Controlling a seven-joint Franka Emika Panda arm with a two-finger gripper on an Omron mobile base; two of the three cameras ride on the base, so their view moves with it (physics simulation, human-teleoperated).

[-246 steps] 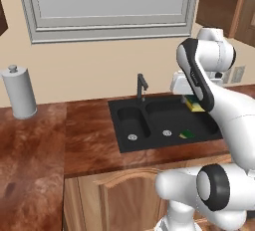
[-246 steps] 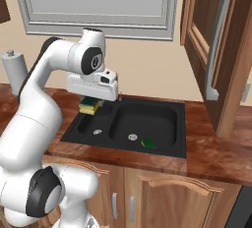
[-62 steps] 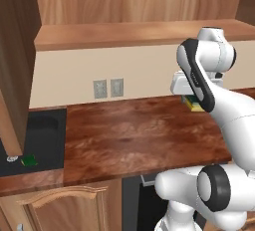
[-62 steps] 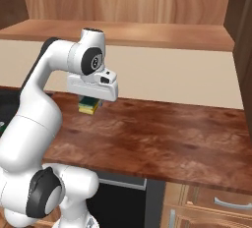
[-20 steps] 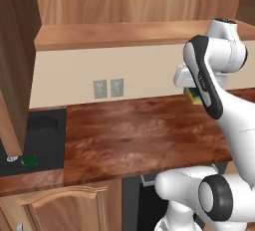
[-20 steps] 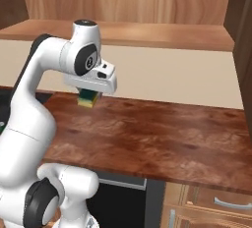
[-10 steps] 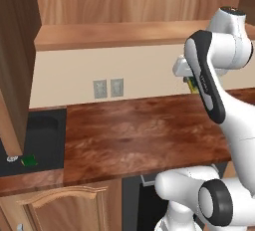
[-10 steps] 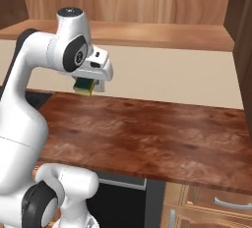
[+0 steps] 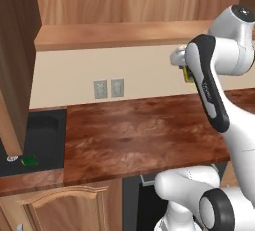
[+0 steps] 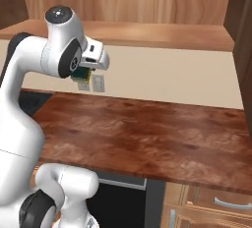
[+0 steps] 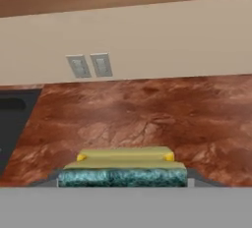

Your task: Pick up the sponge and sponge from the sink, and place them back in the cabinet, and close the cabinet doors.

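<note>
**One sponge clamped in the raised pincer**

One sponge (image 11: 123, 169), green face over yellow layer, sits gripped between the fingers of the gripper (image 10: 81, 77), whose jaws are closed onto its sides. The gripper hangs high above the wooden counter (image 9: 149, 130), near the beige wall with two outlets (image 11: 90, 65) and just below the cabinet (image 10: 147, 35). A second sponge (image 9: 29, 161) lies in the black sink (image 9: 45, 140), well apart, at far left.
</note>
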